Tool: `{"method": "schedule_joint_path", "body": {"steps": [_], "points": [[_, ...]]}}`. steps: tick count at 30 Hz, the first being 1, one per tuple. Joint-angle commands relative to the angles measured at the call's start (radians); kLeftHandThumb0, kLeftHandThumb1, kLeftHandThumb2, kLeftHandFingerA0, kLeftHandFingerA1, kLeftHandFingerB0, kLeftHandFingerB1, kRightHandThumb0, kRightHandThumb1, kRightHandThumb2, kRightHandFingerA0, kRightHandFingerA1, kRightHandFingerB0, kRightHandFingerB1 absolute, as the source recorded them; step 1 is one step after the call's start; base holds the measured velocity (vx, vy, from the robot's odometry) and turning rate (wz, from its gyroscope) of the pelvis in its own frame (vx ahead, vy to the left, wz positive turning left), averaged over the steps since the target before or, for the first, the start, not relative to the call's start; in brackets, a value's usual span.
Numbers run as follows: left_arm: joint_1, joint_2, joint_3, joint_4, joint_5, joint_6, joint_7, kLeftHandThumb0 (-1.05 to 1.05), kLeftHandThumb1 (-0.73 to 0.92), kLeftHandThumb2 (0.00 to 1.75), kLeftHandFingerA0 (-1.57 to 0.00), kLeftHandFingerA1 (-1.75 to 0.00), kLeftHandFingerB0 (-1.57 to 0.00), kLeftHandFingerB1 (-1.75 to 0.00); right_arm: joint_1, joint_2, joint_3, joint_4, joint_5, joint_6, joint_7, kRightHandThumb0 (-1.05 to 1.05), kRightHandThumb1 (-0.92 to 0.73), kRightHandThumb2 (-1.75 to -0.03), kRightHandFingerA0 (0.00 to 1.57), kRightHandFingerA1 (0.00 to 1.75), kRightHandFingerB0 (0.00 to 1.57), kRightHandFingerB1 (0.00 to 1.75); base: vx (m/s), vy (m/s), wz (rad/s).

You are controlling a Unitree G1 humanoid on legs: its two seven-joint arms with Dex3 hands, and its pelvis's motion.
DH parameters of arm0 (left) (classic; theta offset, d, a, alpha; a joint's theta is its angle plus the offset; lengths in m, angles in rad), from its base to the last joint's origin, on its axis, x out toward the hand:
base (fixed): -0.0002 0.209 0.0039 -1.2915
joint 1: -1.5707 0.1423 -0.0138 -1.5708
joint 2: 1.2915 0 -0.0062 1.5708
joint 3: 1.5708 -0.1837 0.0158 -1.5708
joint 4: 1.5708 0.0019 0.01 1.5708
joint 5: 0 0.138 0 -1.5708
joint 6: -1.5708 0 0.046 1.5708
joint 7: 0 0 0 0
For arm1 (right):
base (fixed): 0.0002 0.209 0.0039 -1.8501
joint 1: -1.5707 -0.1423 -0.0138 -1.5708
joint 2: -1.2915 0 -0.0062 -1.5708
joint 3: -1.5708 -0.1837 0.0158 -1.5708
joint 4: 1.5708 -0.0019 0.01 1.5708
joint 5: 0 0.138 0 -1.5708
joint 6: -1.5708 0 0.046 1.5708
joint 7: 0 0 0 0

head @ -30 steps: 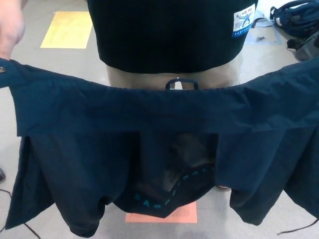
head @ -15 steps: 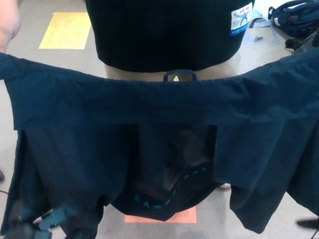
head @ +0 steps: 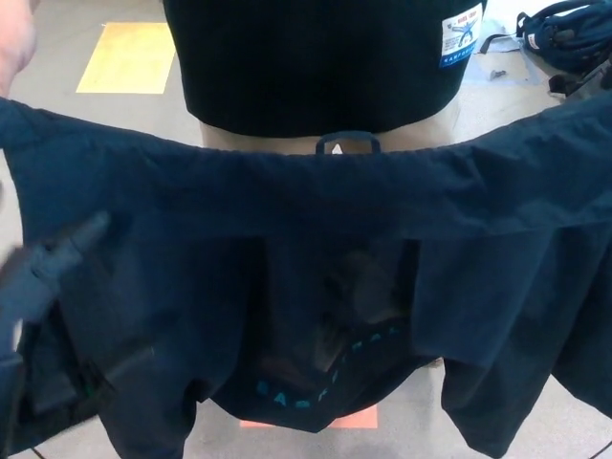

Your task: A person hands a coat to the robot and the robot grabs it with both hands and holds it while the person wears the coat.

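My left hand (head: 48,263) has risen into the frame's left, blurred — grip impossible to tell — nearing the coat (head: 316,220) the person's hand (head: 14,43) holds out.

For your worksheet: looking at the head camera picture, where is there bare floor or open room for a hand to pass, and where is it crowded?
Bare floor shows at upper left, between the person's hand and the yellow floor patch. The coat spans nearly the whole picture, so the centre is crowded. The robot's left hand, blurred, fills the left edge. Bags crowd the upper right.
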Motion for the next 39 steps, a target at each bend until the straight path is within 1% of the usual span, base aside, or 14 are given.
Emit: {"method": "schedule_joint_path", "body": {"steps": [1,13,14,16,17,19,22,23,26,28,29,31,32,39], "points": [[-0.107,0.136,0.238,-0.471,-0.146,-0.085,-0.149,-0.68,0.45,0.55,-0.41,-0.38,-0.41,-0.33,-0.054,-0.150,-0.262,-0.451,0.137,0.012,0.209,-0.72,-0.46,-0.77,0.87,0.65,0.05,0.26,0.00,0.000,0.00],[-0.293,0.259,0.291,-0.458,-0.156,0.150,-0.334,-0.74,0.46,0.55,-0.24,-0.34,-0.28,-0.30,-0.249,-0.352,-0.275,-0.476,0.199,0.271,0.440,-0.71,-0.47,-0.82,0.79,0.64,0.00,0.10,0.00,0.000,0.00],[-0.305,0.289,0.289,-0.441,-0.159,0.167,-0.370,-0.72,0.49,0.57,-0.18,-0.33,-0.15,-0.29,-0.269,-0.379,-0.265,-0.463,0.196,0.284,0.464,-0.72,-0.61,-0.60,0.82,0.50,0.00,0.07,0.00,0.000,0.00],[-0.329,0.373,0.274,-0.402,-0.159,0.221,-0.473,-0.77,0.47,0.76,-0.08,-0.38,-0.04,-0.27,-0.311,-0.466,-0.231,-0.437,0.207,0.351,0.554,-0.76,-0.49,-0.85,0.72,0.62,0.00,0.07,0.00,0.000,0.00],[-0.327,0.391,0.269,-0.402,-0.154,0.242,-0.504,-0.69,0.45,0.83,-0.13,-0.41,0.00,-0.23,-0.322,-0.494,-0.219,-0.435,0.215,0.382,0.589,-0.75,-0.61,-0.60,0.78,0.50,0.00,0.03,0.00,0.000,0.00],[-0.330,0.414,0.264,-0.397,-0.125,0.259,-0.535,-0.77,0.57,0.61,-0.12,-0.29,0.00,-0.21,-0.341,-0.537,-0.198,-0.425,0.225,0.407,0.632,-0.75,-0.61,-0.59,0.77,0.49,0.00,0.00,0.00,0.000,0.00],[-0.333,0.477,0.243,-0.382,-0.101,0.298,-0.621,-0.86,0.54,0.88,-0.11,-0.23,0.00,-0.06,-0.386,-0.591,-0.136,-0.387,0.241,0.423,0.683,-0.73,-0.55,-0.57,0.83,0.50,0.00,0.11,0.00,0.000,0.00],[-0.334,0.500,0.233,-0.374,-0.110,0.307,-0.649,-0.81,0.60,0.60,-0.07,-0.27,0.00,-0.17,-0.393,-0.605,-0.123,-0.381,0.247,0.431,0.699,-0.72,-0.54,-0.57,0.84,0.49,0.00,0.11,0.00,0.000,0.00],[-0.343,0.555,0.208,-0.350,-0.123,0.323,-0.710,-0.82,0.60,0.59,-0.08,-0.28,0.00,-0.19,-0.428,-0.638,-0.077,-0.365,0.271,0.460,0.741,-0.69,-0.41,-0.77,0.77,0.60,0.01,0.11,0.00,0.000,0.00],[-0.358,0.588,0.188,-0.328,-0.119,0.330,-0.741,-0.79,0.50,0.88,-0.09,-0.28,0.00,-0.13,-0.461,-0.661,-0.042,-0.352,0.278,0.476,0.770,-0.69,-0.42,-0.76,0.77,0.60,0.02,0.11,0.00,0.000,0.00],[-0.377,0.609,0.169,-0.310,-0.112,0.335,-0.760,-0.81,0.63,0.60,-0.10,-0.29,0.00,-0.16,-0.486,-0.673,-0.015,-0.341,0.274,0.484,0.786,-0.70,-0.42,-0.76,0.79,0.60,0.03,0.11,0.00,0.000,0.00],[-0.411,0.631,0.139,-0.297,-0.123,0.366,-0.790,-0.81,0.61,0.59,-0.07,-0.28,0.00,-0.15,-0.525,-0.680,0.022,-0.329,0.266,0.495,0.803,-0.71,-0.43,-0.76,0.80,0.60,0.03,0.11,0.00,0.000,0.00],[-0.446,0.646,0.111,-0.280,-0.127,0.385,-0.815,-0.81,0.51,0.87,-0.12,-0.24,0.00,-0.08,-0.556,-0.683,0.049,-0.317,0.263,0.503,0.816,-0.71,-0.43,-0.77,0.81,0.61,0.02,0.11,0.00,0.000,0.00],[-0.602,0.664,-0.022,-0.178,-0.080,0.450,-0.911,-0.83,0.50,0.88,-0.04,-0.27,-0.04,-0.05,-0.698,-0.677,0.176,-0.262,0.203,0.581,0.893,-0.70,-0.52,-0.56,0.87,0.50,0.00,0.13,0.00,0.000,0.00]]}}
